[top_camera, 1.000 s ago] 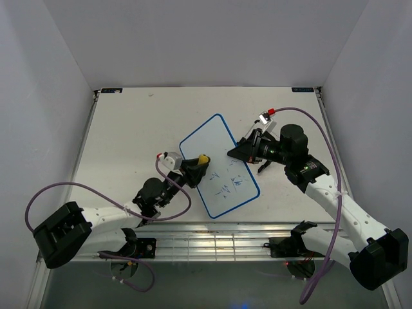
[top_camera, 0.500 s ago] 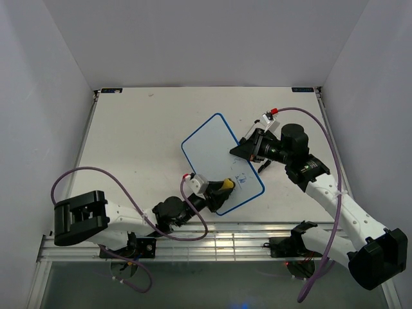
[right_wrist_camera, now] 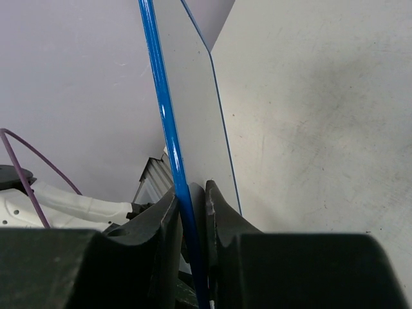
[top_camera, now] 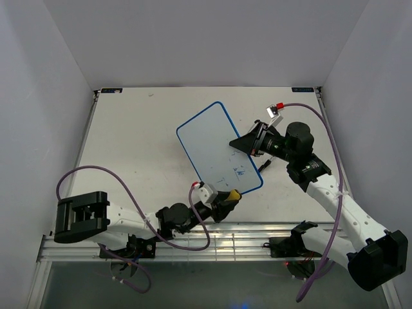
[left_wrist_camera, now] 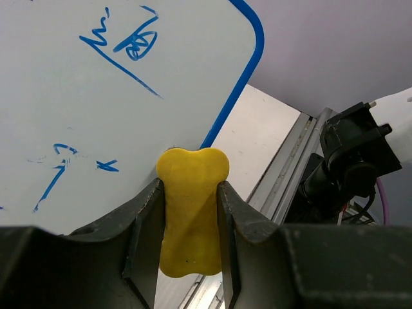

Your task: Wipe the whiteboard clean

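While the left end effector (top_camera: 226, 197) squeezes the yellow eraser (left_wrist_camera: 192, 219) tight between both fingers, the eraser's tip sits right at the whiteboard's (top_camera: 209, 145) blue rim, near a rounded corner. Blue scribbles (left_wrist_camera: 122, 48) lie just ahead of that end effector. Over to the right, the right end effector (right_wrist_camera: 191, 193) is clamped on the board's edge, holding it tilted over the counter (top_camera: 129, 141).

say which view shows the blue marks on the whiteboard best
left wrist: the blue marks are large and sharp on the whiteboard. top external shows them as tiny specks. right wrist sees only its rim edge-on, no marks.
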Available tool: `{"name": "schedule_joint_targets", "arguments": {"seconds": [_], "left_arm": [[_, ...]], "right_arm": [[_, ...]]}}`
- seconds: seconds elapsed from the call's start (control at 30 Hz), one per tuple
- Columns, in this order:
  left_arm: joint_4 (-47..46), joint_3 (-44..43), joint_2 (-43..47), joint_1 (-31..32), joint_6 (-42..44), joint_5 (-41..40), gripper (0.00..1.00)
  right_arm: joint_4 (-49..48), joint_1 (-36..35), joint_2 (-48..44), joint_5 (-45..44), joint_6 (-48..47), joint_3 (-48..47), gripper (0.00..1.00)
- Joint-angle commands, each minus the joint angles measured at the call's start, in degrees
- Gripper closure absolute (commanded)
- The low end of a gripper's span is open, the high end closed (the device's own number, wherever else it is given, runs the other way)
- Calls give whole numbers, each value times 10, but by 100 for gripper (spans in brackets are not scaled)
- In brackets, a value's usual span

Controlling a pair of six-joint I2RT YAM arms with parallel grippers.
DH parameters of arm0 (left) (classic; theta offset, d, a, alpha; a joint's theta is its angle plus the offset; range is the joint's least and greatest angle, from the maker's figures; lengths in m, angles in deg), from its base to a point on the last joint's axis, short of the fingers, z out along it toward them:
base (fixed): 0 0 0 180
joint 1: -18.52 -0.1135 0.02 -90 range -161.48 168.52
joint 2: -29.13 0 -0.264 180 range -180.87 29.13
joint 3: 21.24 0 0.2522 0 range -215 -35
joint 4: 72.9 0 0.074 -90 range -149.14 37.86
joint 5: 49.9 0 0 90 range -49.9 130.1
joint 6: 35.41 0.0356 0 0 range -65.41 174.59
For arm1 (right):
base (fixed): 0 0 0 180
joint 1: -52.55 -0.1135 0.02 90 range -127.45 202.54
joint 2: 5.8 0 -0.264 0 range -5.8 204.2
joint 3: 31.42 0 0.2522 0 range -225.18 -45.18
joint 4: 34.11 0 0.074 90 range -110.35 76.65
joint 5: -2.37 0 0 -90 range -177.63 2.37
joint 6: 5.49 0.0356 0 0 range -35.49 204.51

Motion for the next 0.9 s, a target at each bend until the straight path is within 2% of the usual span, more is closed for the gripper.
{"name": "schedule_joint_targets", "arguments": {"seconds": [0.0,0.13,0.27,0.47,0.6,0.73,0.87], "left_arm": [[94,13,33,-20,3,-46,100],[127,36,90,-47,-17,-65,100],[166,62,168,-124,-50,-41,100],[198,57,196,-201,-60,1,100],[197,35,166,-205,-48,9,100],[172,22,137,-203,-59,68,100],[147,13,113,-141,-53,57,100]], "right_arm": [[-71,-2,-38,53,108,-23,92],[-64,4,-41,52,98,-8,92],[-62,4,-48,72,94,-4,92],[-50,3,-78,92,86,17,92],[-44,3,-92,91,86,29,92],[-64,3,-88,101,98,31,92],[-63,4,-79,91,97,16,92]]}}
